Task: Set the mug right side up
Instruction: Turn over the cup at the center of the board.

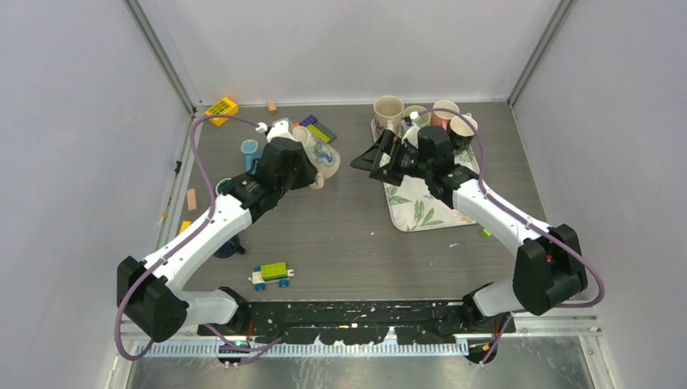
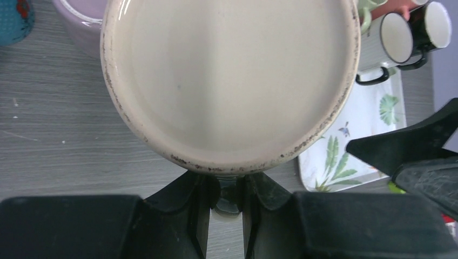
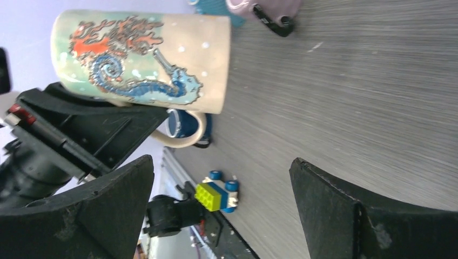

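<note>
The mug [image 1: 326, 159] is cream and teal with a blue seahorse [image 3: 140, 59] on its side. My left gripper [image 1: 301, 166] is shut on its handle [image 2: 233, 204], which sits pinched between the two fingers [image 2: 201, 194]. A flat cream end with a speckled rim [image 2: 229, 81] fills the left wrist view. In the right wrist view the mug stands roughly square to the table, cream end and seahorse's head toward the tabletop. My right gripper [image 1: 369, 159] hangs wide open [image 3: 221, 205] a little to the right of the mug, touching nothing.
A leaf-patterned tray [image 1: 417, 207] lies right of centre, with several mugs [image 1: 389, 109] at its far end. A blue cup [image 1: 249, 150], a purple mug [image 2: 81, 21] and toy bricks [image 1: 221, 107] crowd the back left. A brick car [image 1: 271, 275] sits near the front edge.
</note>
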### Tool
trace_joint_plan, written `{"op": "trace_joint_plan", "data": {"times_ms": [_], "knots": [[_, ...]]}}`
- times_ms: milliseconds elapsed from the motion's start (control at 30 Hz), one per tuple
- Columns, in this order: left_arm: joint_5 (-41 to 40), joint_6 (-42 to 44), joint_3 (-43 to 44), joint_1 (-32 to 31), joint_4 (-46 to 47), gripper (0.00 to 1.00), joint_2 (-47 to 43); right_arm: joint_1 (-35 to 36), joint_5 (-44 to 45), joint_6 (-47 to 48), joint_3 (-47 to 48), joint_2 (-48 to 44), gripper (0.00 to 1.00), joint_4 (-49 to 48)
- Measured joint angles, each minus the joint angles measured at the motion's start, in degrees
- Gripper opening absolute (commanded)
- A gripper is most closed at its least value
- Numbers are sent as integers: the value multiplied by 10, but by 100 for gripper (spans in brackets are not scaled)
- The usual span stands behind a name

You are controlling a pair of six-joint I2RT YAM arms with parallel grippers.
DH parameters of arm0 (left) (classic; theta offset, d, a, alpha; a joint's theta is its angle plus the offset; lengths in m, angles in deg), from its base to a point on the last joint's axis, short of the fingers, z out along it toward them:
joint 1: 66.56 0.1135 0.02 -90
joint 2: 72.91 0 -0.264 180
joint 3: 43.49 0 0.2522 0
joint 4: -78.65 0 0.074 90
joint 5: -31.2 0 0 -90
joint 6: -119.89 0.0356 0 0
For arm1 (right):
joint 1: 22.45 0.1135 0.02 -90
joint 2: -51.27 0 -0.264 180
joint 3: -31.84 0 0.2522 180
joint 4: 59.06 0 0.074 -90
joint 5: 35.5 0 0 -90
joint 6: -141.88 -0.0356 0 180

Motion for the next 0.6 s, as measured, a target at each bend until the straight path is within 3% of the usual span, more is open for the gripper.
{"op": "trace_joint_plan", "data": {"times_ms": [367,600], "knots": [[87,-79,11,40,47,0,20,7,-96,-148,-45,56,99,-240],[135,-143,11,65,98,0,32,10,-116,-230,-69,93,88,-343]]}}
